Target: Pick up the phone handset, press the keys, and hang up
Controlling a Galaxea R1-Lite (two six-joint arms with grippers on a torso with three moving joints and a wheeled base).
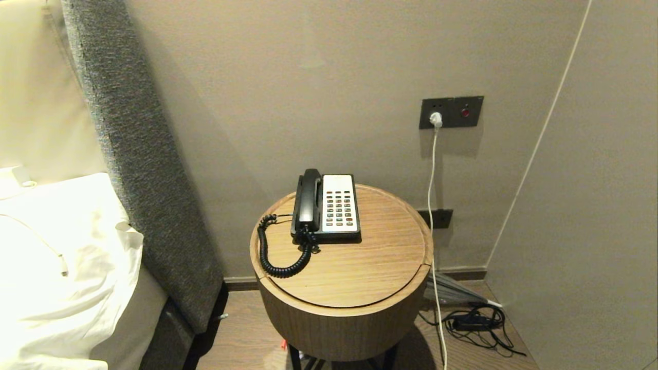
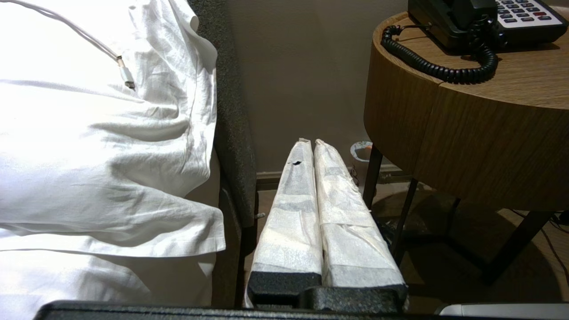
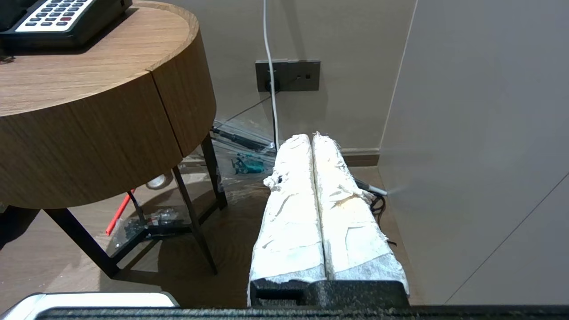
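On round wooden table [image 1: 360, 272], phone handset [image 1: 309, 200] cradled beside keys [image 1: 340, 208]

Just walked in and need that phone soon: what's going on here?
Nothing is being handled yet. The phone handset rests in its cradle beside the keys on the round bedside table. The left gripper and right gripper hang low beside the table, jaws shut, holding nothing.
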